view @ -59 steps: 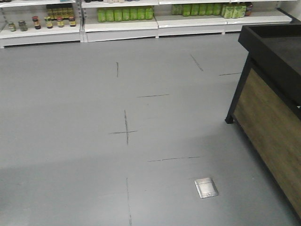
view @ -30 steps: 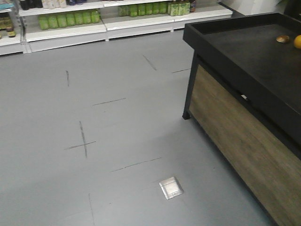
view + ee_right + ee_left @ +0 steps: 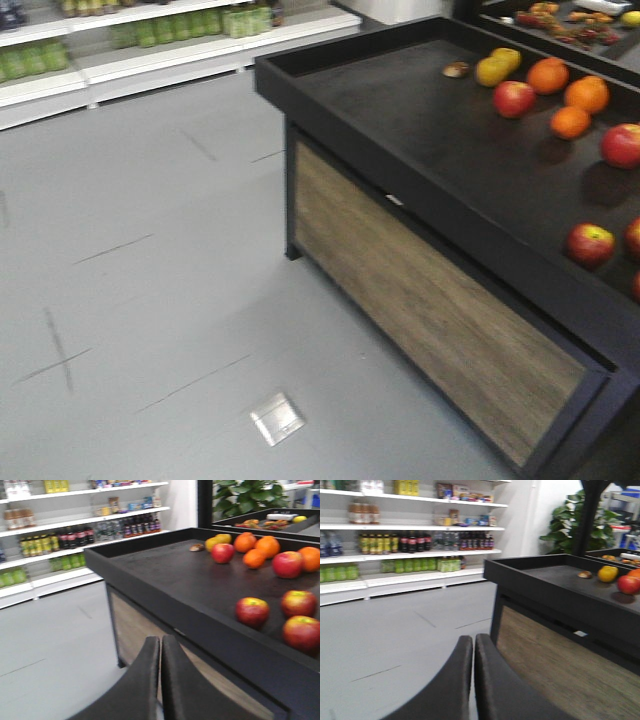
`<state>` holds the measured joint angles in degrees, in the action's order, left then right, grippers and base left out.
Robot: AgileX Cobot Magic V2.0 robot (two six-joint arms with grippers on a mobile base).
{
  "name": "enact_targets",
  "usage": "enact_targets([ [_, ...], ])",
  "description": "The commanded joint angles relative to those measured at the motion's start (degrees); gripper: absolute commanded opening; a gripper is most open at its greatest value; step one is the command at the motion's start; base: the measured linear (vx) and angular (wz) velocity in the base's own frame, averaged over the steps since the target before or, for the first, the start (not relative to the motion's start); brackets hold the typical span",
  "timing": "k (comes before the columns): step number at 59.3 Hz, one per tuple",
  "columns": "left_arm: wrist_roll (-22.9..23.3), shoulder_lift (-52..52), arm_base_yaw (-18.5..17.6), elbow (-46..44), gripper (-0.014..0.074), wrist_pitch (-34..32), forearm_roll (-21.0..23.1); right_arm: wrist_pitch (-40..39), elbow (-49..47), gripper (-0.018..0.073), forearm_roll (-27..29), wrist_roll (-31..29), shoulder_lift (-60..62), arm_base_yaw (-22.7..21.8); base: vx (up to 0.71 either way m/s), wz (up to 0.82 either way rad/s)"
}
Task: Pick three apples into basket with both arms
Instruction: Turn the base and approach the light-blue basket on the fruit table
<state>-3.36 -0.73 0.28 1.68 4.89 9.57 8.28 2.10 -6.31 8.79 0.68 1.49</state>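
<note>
Black display table [image 3: 400,120], oranges [image 3: 586,94] on top, grey floor [image 3: 150,300], metal floor plate [image 3: 276,418], stocked shelves [image 3: 410,527]

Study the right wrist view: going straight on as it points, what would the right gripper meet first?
Most likely the front wall of the black display table, near its rim. The right gripper, fingers together, points at it. Depth is unclear.
</note>
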Motion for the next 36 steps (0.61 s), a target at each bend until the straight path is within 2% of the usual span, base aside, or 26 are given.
enact_targets([
  [1,0.3,-0.1,0.2,-1.5,-0.0006,-3.9,0.1,-4.5,0.2,-0.0005,-0.7,-0.6,-0.7,-0.4,0.13,-0.52],
  [36,0.3,-0.1,0.2,-1.5,-0.0006,-3.9,0.1,-4.5,0.2,-0.0005,-0.7,-0.6,-0.7,-0.4,0.14,-0.56],
])
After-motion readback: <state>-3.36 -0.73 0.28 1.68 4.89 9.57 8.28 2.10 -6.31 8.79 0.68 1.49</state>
